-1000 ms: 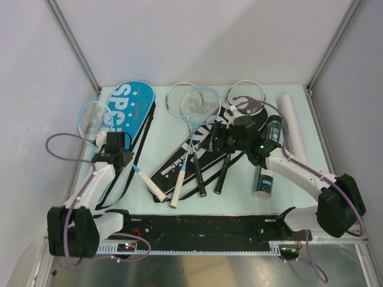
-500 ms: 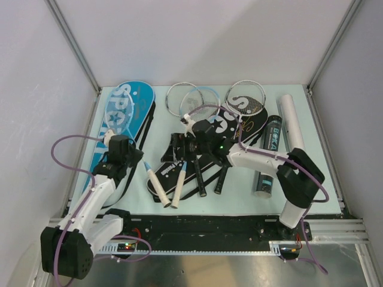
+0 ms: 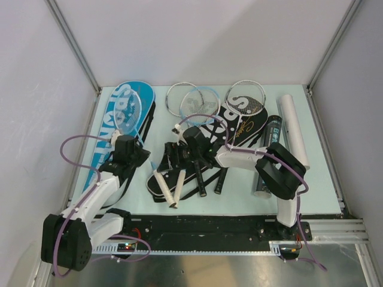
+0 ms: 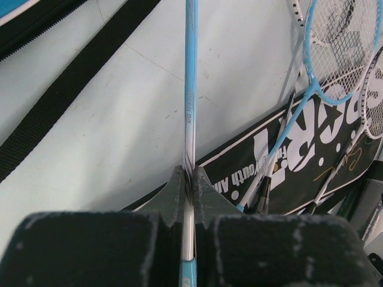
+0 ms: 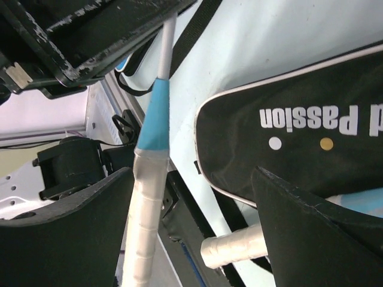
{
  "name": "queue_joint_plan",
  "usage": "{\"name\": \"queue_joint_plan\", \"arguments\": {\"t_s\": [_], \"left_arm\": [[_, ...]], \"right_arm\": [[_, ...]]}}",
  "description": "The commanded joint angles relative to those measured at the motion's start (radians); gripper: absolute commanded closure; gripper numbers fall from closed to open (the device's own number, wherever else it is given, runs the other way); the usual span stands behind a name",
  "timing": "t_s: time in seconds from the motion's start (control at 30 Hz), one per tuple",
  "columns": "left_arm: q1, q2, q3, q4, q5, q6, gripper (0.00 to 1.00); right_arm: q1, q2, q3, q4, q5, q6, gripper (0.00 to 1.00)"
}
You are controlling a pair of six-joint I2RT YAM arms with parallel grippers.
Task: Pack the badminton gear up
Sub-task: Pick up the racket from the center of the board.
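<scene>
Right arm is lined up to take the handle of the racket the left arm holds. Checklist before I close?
1. Left gripper jaws shut on blue racket shaft: ok.
2. Right gripper jaws open: ok.
3. That racket's white handle inside the right gap: ok, but close beside one finger.
4. Gap free of other things: not ok, second white handle shows between the fingers.
5. Racket head inside blue bag: no, it is over the bag.

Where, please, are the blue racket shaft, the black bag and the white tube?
blue racket shaft [image 4: 190, 72], left wrist view, on its blue upper stretch.
black bag [image 5: 299, 161], right wrist view, on the cloth by the lettering.
white tube [image 3: 294, 130], top view, at mid-length.
</scene>
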Motion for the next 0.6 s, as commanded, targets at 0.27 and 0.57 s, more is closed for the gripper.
{"name": "queue_joint_plan", "arguments": {"t_s": [0.27, 0.57], "left_arm": [[-0.031, 0.150, 0.016, 0.171, 0.044, 0.021, 1.00], [-0.057, 0.163, 0.022, 0.221, 0.082, 0.032, 1.00]], "right_arm": [[-0.007, 0.047, 0.071, -0.002, -0.058, -0.044, 0.20], [-0.021, 0.129, 0.072, -0.016, -0.103, -0.069, 0.29]]}}
